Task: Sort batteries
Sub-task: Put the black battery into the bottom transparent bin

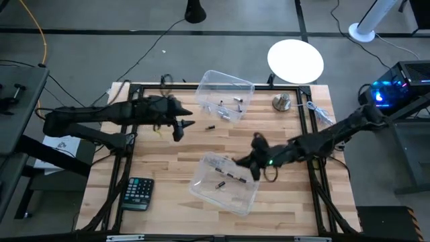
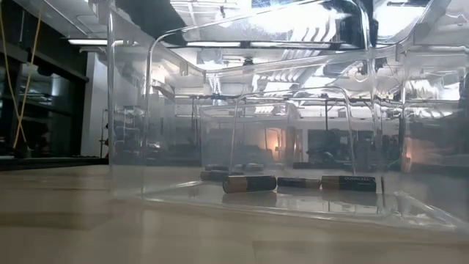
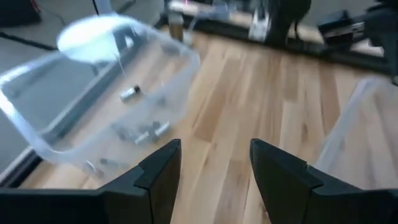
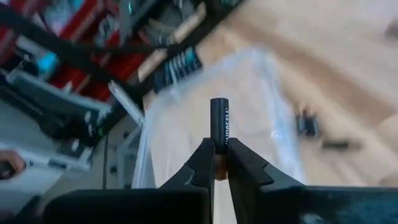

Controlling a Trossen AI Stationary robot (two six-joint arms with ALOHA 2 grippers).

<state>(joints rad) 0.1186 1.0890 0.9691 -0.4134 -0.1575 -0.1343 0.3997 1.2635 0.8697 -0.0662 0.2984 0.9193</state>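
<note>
Two clear plastic bins stand on the wooden table. The far bin (image 1: 225, 97) (image 3: 93, 93) holds silvery batteries (image 3: 129, 93). The near bin (image 1: 225, 181) (image 2: 249, 110) holds dark batteries (image 2: 249, 183) that lie on its floor. One dark battery (image 1: 210, 126) lies loose on the table between the bins. My right gripper (image 1: 244, 161) (image 4: 219, 148) is at the near bin's right edge, shut on a dark battery (image 4: 219, 121). My left gripper (image 1: 184, 126) (image 3: 214, 152) is open above the table, left of the loose battery and near the far bin. My right gripper pinches the dark battery by its copper-coloured end (image 4: 218, 163) between the two fingertips. The battery runs along the fingers and its black end (image 4: 219, 102) sticks out past them. It is lifted clear over the near bin.
A black calculator (image 1: 138, 193) lies near the table's near left corner. A round silver metal knob (image 1: 282, 102) and a cable (image 1: 319, 113) sit at the far right. A white round disc (image 1: 295, 60) lies beyond the far edge. Bare wood shows between the bins.
</note>
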